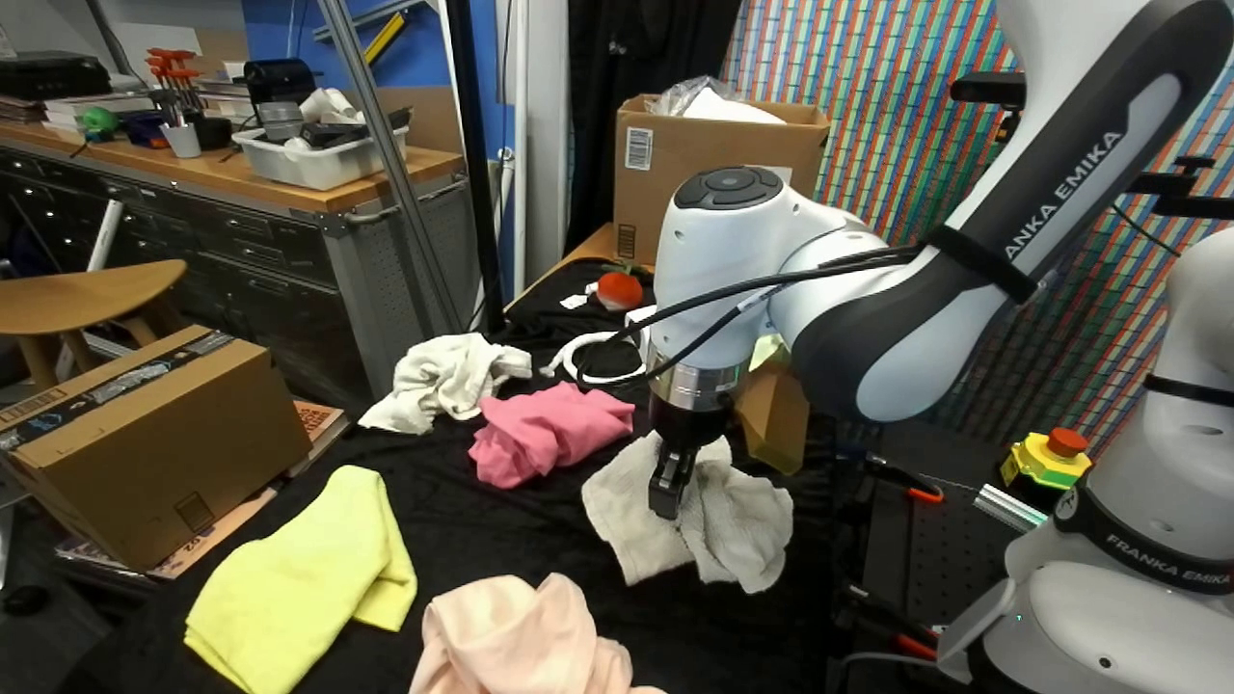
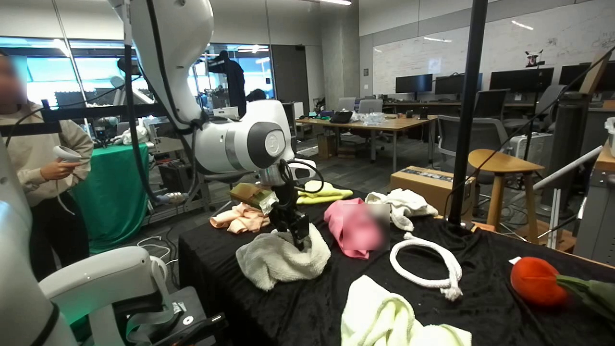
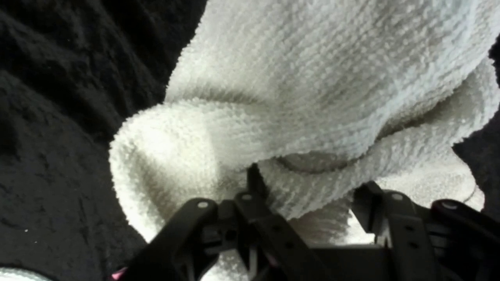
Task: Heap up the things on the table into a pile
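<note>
End effector (image 3: 311, 183) stands spread around part of a grey-white towel (image 1: 728, 530)
Too shallow a pinch could let the loosely bunched towel slip back onto the surface (image 1: 463, 530).

Glare flaring left on the grey-white cloth (image 3: 297, 105) in the wrist view! Windows (image 2: 98, 71) blaze upper left in an exterior view; square blur smudges the pink cloth (image 2: 353, 228).

Tabletop (image 1: 443, 530): black
Fingers (image 1: 666, 493): black
Cloths: grey-white cloth (image 1: 733, 520) at fingers, white cloth (image 1: 448, 381), yellow cloth (image 1: 299, 588), yellowish-white cloth (image 2: 384, 319), magenta-pink cloth (image 1: 549, 429), pale-pink cloth (image 1: 521, 631)
Rope (image 2: 454, 271): white
Plush tulip (image 2: 535, 281): red-orange
Backdrop (image 1: 868, 96): multicoloured stripes
</note>
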Action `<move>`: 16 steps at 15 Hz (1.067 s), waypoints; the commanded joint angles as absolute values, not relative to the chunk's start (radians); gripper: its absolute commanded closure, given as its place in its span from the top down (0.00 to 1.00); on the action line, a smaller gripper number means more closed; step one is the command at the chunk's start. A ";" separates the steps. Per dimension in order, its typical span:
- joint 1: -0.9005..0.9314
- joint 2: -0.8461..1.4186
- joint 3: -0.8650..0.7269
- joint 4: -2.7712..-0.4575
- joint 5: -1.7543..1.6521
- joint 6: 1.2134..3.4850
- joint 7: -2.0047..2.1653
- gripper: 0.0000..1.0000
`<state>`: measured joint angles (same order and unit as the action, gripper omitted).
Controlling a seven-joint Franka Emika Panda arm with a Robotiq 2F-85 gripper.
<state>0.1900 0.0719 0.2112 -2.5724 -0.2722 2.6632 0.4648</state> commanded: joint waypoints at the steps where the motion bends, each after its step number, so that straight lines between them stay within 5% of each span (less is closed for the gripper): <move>1: 0.207 0.081 0.200 -2.560 -0.231 2.668 0.439 0.26; 3: 0.202 0.069 0.210 -2.565 -0.154 2.665 0.375 0.13; 6: 0.191 0.037 0.223 -2.574 0.016 2.657 0.226 0.06; 16: 0.126 -0.198 0.148 -2.626 0.047 2.676 0.238 0.08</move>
<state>0.1605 -0.0811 0.1679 -2.5872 0.0934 2.6613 0.1747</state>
